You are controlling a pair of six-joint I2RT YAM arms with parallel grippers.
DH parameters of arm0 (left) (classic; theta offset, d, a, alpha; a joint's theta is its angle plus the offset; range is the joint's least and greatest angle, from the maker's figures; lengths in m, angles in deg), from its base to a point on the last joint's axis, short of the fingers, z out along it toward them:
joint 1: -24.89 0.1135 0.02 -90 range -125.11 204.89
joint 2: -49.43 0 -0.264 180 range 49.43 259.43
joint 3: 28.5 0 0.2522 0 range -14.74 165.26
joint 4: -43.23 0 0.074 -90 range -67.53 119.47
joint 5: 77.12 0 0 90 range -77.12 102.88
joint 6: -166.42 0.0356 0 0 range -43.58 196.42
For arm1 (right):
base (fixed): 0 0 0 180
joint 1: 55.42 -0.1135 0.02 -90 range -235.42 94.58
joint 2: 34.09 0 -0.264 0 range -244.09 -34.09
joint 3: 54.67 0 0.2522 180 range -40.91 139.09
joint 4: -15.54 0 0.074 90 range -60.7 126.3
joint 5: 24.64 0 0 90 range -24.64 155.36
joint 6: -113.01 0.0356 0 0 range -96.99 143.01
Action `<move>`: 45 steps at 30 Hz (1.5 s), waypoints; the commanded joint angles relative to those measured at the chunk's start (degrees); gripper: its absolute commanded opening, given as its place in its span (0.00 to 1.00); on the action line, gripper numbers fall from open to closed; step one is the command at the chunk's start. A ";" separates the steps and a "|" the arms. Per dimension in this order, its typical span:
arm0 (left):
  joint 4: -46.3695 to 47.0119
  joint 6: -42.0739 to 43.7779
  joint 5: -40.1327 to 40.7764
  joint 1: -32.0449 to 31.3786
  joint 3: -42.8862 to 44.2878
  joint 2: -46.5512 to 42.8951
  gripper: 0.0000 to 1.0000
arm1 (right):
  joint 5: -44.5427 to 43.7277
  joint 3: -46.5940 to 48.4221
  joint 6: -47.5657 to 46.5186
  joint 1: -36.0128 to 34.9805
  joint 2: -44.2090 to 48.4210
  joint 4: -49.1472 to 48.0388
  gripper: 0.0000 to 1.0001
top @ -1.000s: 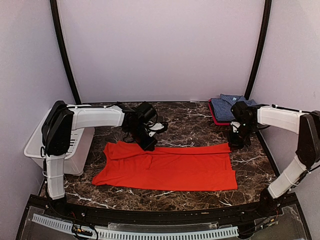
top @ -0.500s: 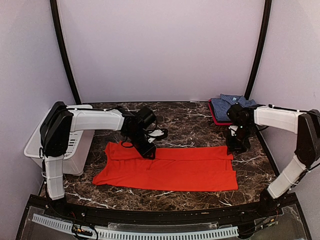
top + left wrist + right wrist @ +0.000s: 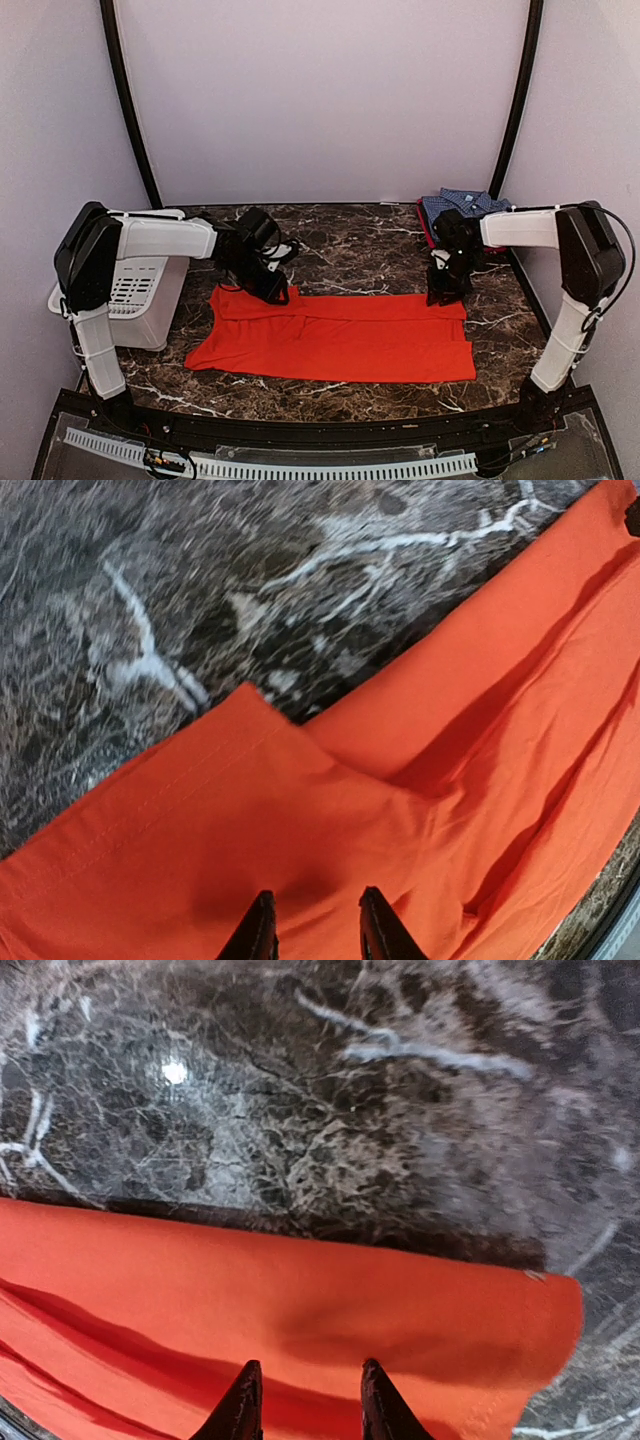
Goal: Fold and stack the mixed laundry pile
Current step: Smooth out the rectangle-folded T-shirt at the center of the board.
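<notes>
Checked shirt [image 3: 455, 208] looks folded; 1 garment left, I judge.
My left gripper [image 3: 312, 930] and right gripper [image 3: 305, 1405] hover with jaws parted and empty over the part-folded orange shirt [image 3: 335, 335].

High wide view — wrists close over shirt [image 3: 450, 810]

2 arms: left arm [image 3: 170, 237], right arm [image 3: 520, 230]; 2 grippers, 1 per arm: left gripper [image 3: 275, 293], right gripper [image 3: 440, 297]; 2 shirts: 1 orange-red shirt [image 3: 340, 340] near centre, 1 blue-checked shirt [image 3: 455, 210] far right; 1 white basket [image 3: 140, 290] at left; 1 marble table [image 3: 370, 250]; 2 black poles at far side: left pole [image 3: 125, 100], right pole [image 3: 518, 100].
</notes>
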 commanded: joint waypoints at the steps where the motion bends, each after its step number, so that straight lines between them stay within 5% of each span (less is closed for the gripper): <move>1: 2.29 -5.41 2.02 0.49 -3.46 0.01 0.28 | 1.20 0.71 -1.27 -0.43 -4.59 -4.31 0.31; 14: 4.17 -9.72 1.22 2.36 10.09 10.83 0.27 | -4.19 14.66 -6.95 5.60 -15.53 -0.93 0.26; 24: 4.28 -12.97 0.57 13.18 3.39 -1.25 0.36 | 11.59 22.04 -6.61 -1.75 -7.91 -8.30 0.36; 33: 4.20 -13.51 2.72 18.18 2.74 -0.30 0.38 | 19.30 43.90 -2.52 -12.28 -25.12 -9.70 0.37; 45: 3.96 -11.68 2.16 18.27 4.53 4.82 0.38 | 22.85 59.15 0.15 -18.45 -41.92 -8.11 0.38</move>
